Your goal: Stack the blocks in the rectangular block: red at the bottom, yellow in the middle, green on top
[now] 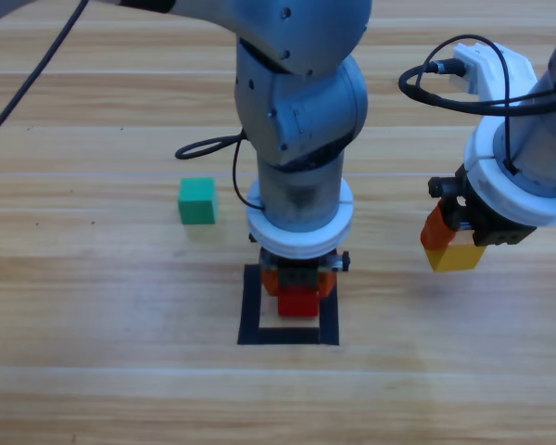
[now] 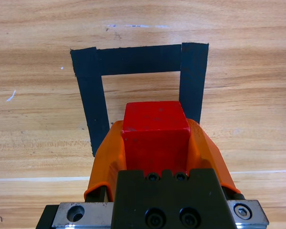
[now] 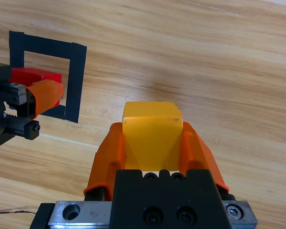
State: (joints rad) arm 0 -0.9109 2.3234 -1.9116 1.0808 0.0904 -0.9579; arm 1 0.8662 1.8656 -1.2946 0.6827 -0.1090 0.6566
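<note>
Your left pincer (image 1: pixel 297 281) is clamped on the red cube (image 2: pixel 156 125) over the middle of the black tape outline (image 2: pixel 92 90); your right pincer (image 1: pixel 454 243), clamped on the yellow cube (image 3: pixel 151 125), hangs well to the right of it. The green cube (image 1: pixel 197 200) sits on the surface (image 1: pixel 93 371) to the left. If released here, the red cube should land clear of the tape, leaving the stack inside the outline.
</note>
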